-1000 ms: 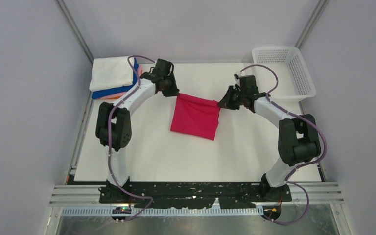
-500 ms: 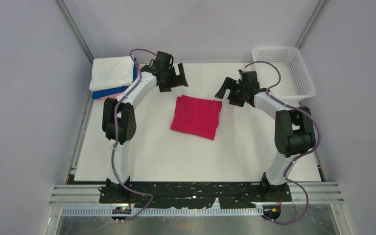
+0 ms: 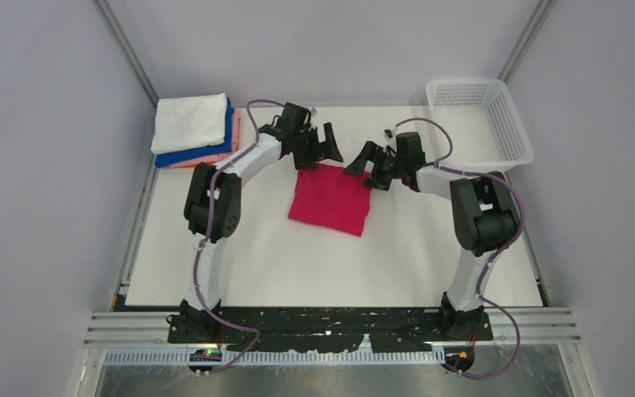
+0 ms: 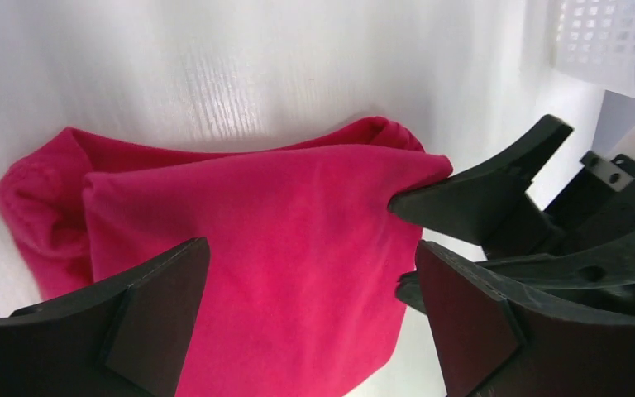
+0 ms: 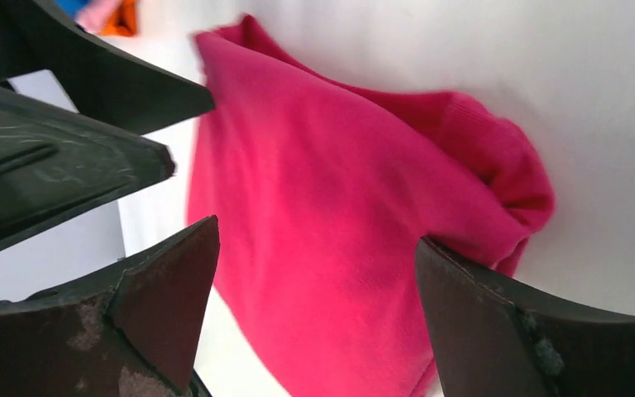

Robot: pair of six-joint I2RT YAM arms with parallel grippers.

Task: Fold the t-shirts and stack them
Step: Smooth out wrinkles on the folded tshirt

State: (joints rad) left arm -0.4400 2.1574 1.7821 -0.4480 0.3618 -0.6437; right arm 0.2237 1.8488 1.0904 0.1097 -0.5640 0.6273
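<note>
Because it is soft, light cloth, the folded red shirt (image 3: 331,199) at mid-frame would likely sag or unfold unless pinched through all layers at its upper corners. The left gripper (image 3: 324,154) and right gripper (image 3: 360,172) hover there, spread wide and empty.

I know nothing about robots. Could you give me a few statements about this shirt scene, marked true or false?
1. The left tool is clamped on the red shirt. False: its jaws are spread and grip nothing.
2. A white shirt tops the stack. True.
3. The red shirt lies in the basket. False: it lies folded on the table, apart from the basket.
4. The right tool is open, by the red shirt. True.
</note>
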